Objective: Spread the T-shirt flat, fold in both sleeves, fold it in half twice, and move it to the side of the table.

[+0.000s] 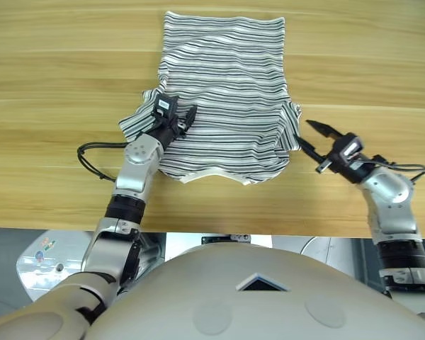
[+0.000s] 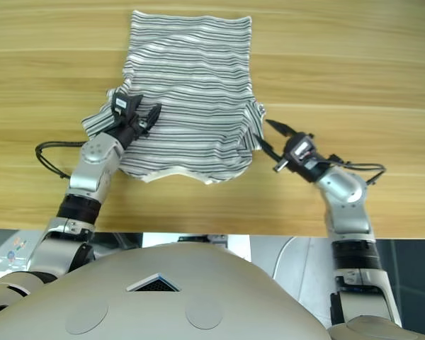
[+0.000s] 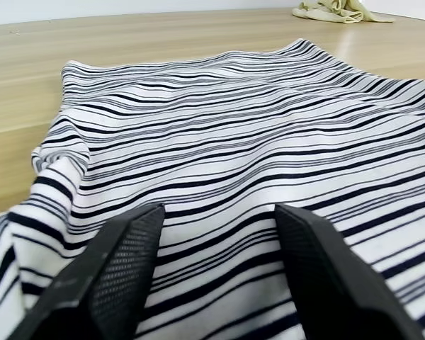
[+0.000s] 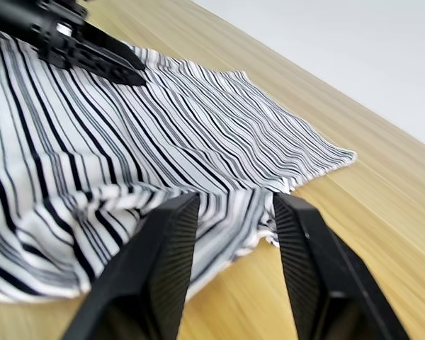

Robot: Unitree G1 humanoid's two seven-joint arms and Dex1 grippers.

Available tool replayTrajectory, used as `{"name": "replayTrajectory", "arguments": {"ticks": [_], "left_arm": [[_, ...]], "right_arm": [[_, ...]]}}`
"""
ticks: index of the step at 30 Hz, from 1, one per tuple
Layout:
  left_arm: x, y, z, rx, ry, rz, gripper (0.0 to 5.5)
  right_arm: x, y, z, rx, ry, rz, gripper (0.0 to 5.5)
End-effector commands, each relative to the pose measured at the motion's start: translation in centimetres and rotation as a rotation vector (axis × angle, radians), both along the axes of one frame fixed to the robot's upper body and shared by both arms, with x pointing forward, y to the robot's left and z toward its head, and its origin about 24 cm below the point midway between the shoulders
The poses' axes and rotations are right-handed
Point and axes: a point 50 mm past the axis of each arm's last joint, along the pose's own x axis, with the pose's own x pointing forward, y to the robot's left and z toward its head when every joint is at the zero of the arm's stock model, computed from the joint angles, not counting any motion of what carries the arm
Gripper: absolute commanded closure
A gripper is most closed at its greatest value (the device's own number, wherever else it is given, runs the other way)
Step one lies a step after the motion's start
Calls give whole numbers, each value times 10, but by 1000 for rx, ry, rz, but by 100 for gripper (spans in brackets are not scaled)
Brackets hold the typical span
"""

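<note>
Left eye view: the striped T-shirt lies near the middle of the wooden table, the left sleeve sticking out to the side. The left gripper hangs over the shirt's left side, its 2 fingers parted and holding nothing. The right gripper sits just beside the right sleeve, likewise spread apart.

Silver arms, black bands at joints, a black cable looping off each forearm. Left gripper and right gripper: black, ribbed pads.
</note>
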Motion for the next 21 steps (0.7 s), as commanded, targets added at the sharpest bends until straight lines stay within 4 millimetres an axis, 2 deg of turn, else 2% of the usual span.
{"name": "replayTrajectory", "arguments": {"ticks": [1, 4, 10, 14, 17, 21], "left_arm": [[-19, 18, -27, 50, 140, 75, 262], [-27, 21, -31, 38, 155, 93, 262], [-37, 5, -38, 3, 177, 60, 262], [-38, 2, -41, -2, 190, 60, 262], [-38, 0, -43, -6, 196, 71, 262], [-36, 4, -43, 1, 200, 90, 262]], "right_arm": [[6, -10, 0, -24, -1, -12, 361], [10, -6, -6, -41, 15, -1, 361], [16, 20, -23, -70, 64, 78, 361], [13, 28, -21, -63, 61, 118, 361], [12, 28, -30, -88, 94, 116, 361], [13, 19, -40, -134, 121, 64, 361]]}}
